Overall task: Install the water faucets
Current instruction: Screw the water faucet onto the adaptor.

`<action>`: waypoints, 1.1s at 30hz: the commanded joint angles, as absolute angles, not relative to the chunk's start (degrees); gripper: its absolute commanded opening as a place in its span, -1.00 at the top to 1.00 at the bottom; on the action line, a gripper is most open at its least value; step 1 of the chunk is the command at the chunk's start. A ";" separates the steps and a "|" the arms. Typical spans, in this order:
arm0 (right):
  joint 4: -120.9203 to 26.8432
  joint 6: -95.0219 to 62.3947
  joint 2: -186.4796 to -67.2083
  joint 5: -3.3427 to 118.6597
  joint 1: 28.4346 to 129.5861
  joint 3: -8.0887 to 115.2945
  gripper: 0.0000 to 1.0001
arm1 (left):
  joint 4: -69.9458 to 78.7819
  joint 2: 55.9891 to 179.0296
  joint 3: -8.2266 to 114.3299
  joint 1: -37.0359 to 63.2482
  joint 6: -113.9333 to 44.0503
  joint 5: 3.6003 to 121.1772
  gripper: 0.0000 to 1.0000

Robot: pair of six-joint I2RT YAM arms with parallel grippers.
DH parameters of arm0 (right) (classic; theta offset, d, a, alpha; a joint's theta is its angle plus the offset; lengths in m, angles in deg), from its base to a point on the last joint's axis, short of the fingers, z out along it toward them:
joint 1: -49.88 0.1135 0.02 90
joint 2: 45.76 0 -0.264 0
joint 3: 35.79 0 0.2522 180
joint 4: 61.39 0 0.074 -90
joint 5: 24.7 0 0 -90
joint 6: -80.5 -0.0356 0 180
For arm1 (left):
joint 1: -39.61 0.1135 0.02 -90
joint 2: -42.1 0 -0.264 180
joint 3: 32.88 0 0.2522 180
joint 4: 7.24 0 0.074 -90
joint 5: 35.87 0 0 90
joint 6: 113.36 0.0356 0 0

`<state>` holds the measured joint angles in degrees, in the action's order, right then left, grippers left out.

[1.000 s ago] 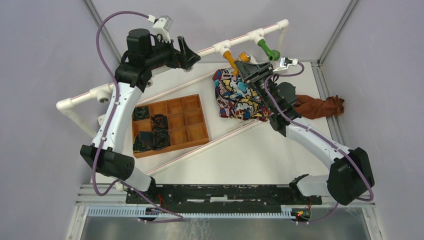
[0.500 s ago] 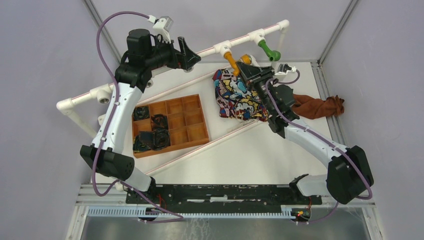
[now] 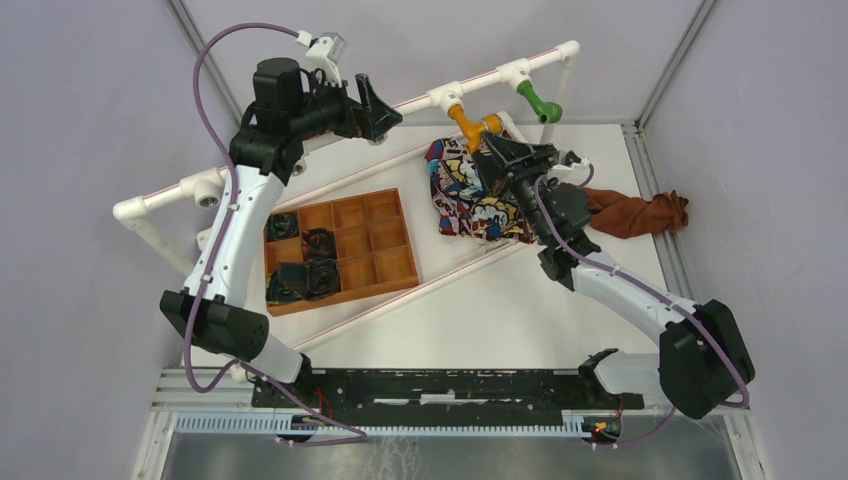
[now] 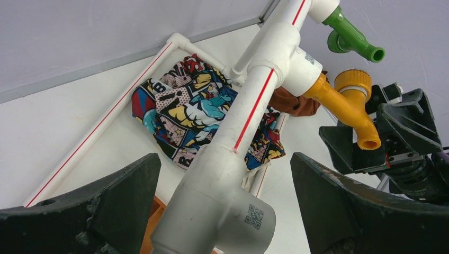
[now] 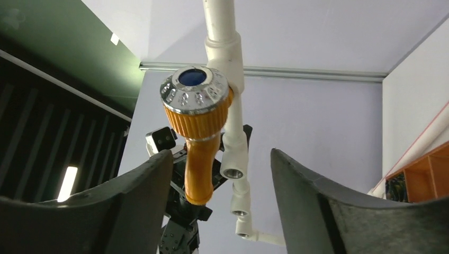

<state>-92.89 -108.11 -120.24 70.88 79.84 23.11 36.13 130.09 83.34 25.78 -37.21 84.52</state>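
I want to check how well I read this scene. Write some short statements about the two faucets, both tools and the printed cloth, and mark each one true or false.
1. The orange-yellow faucet is mounted on the white pipe. True.
2. The green faucet is not yet on the pipe. False: it sits in a fitting on the pipe.
3. The right tool is shut on the orange-yellow faucet. False: its jaws stand open on either side of it.
4. The left tool is open, with the pipe between its fingers. True.
5. The comic-print cloth lies inside the wooden tray. False: it lies on the table, beside the tray.
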 commanded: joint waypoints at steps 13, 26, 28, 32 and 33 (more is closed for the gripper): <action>-71.24 -59.36 -101.31 75.63 79.58 22.26 -0.72 | 36.95 128.69 81.17 25.39 -40.60 86.30 -0.99; -58.97 9.38 -102.02 58.33 80.95 33.83 -0.71 | 36.74 127.66 80.46 25.38 -39.66 85.35 -0.99; -56.26 19.45 -102.36 62.56 82.83 35.06 -0.73 | 36.77 127.64 80.38 25.41 -39.41 85.25 -0.99; -59.12 39.54 -101.56 71.60 88.25 31.37 -0.80 | 36.67 127.99 80.33 25.33 -39.34 85.15 -0.99; -60.83 43.84 -101.58 73.29 89.13 30.06 -0.81 | 36.67 128.08 80.25 25.37 -39.36 85.14 -0.99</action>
